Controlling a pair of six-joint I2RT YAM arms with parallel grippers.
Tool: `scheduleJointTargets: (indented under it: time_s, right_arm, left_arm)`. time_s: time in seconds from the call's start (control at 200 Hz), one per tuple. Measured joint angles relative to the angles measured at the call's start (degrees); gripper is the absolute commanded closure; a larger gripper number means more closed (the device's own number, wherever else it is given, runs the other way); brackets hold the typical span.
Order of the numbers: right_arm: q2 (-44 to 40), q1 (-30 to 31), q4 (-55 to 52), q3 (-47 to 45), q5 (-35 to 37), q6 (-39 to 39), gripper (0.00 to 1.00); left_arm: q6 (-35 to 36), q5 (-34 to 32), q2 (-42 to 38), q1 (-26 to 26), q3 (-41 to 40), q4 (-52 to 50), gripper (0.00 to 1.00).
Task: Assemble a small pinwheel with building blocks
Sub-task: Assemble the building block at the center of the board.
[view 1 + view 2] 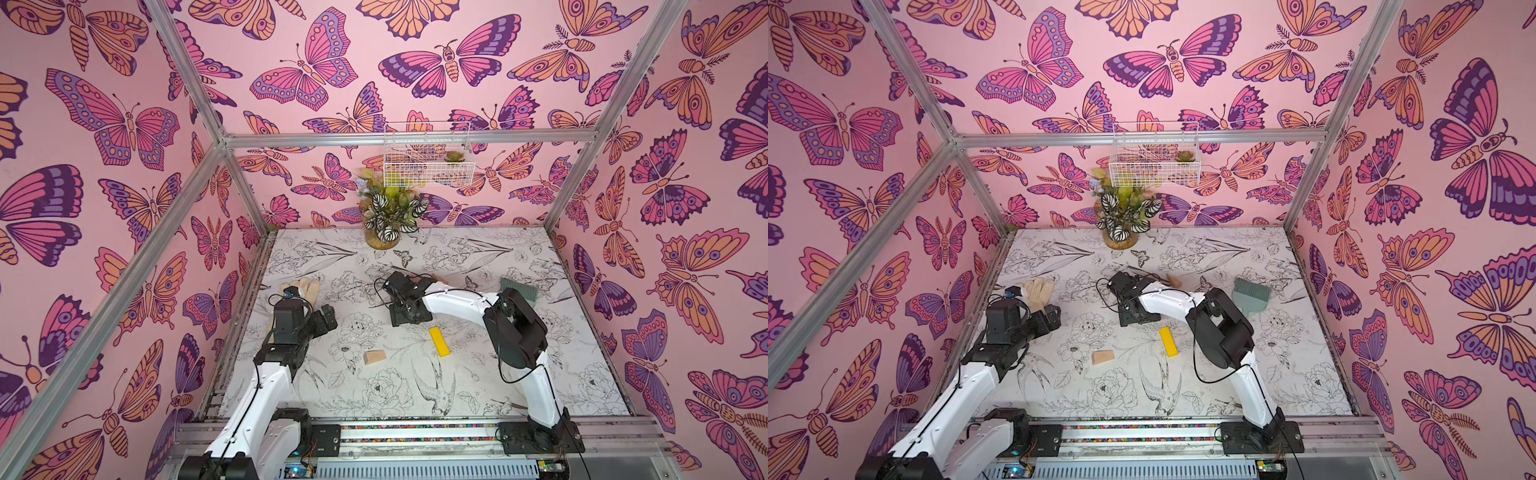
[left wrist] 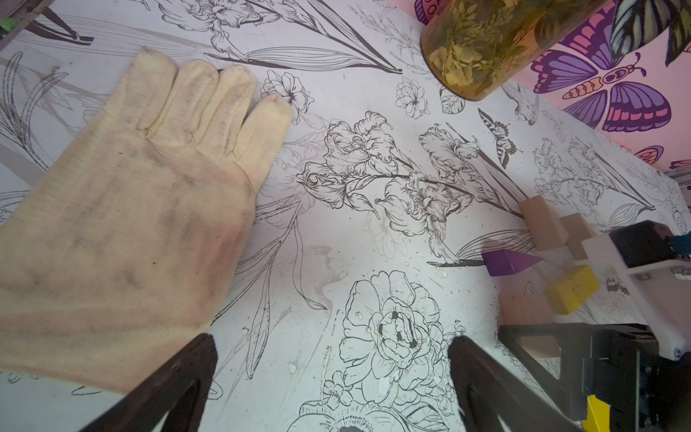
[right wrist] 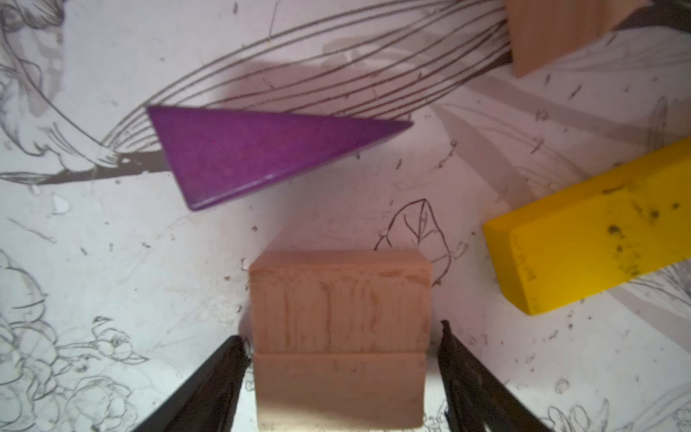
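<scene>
Right wrist view: my right claw has its jaws apart astride a pale wooden square block, with a sliver of desk showing on either side. Beyond lie a dark purple triangular wedge, a flat yellow bar and a pale wooden wedge, the last two cut off by the frame. In both top views my right arm hides most of this mid-desk cluster. A second yellow bar and a loose wooden wedge lie in the clear. My left claw stands wide apart beside a beige cloth glove.

Robot lab booth: aluminium frame, butterfly-papered walls.
</scene>
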Motion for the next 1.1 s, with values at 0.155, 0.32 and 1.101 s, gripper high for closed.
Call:
scheduleJointTargets:
  time_s: [0.155, 0.32, 1.101]
  right_arm:
    - [0.1, 0.0, 0.0, 0.2, -0.1, -0.1, 0.22]
    - [0.2, 0.0, -0.2, 0.3, -0.1, -0.2, 0.25]
    - [0.7, -0.7, -0.1, 1.0, -0.1, -0.5, 0.36]
  left_arm:
    - [0.0, 0.0, 0.0, 0.0, 0.0, 0.0, 0.0]
    - [0.0, 0.0, 0.0, 0.0, 0.0, 0.0, 0.0]
    - [0.0, 0.2, 0.1, 0.0, 0.0, 0.0, 0.0]
